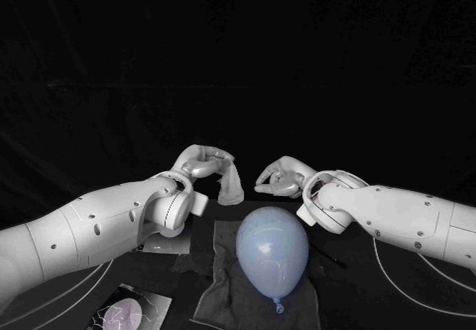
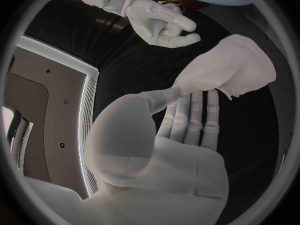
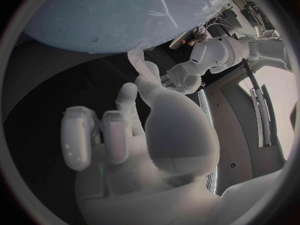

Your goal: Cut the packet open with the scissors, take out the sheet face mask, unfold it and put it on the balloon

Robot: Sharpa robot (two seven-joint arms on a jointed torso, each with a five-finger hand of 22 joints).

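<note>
Now the left hand (image 1: 203, 165) is holding the mask (image 1: 230, 184) up over the table, just beyond the far end of the balloon (image 1: 271, 249). In the left wrist view the thumb is pinching the mask against the fingers (image 2: 187, 116), which are lying straight and slightly spread. The mask is narrowing to a bunched neck at the pinch, and its wider part is fanning out past the fingertips. From the head view it is hanging limp below the hand. The right hand (image 1: 283, 177) is hovering near it without touching the mask, its fingers curling in on nothing. The balloon is lying on a dark cloth (image 1: 213, 292), knot towards the robot.
</note>
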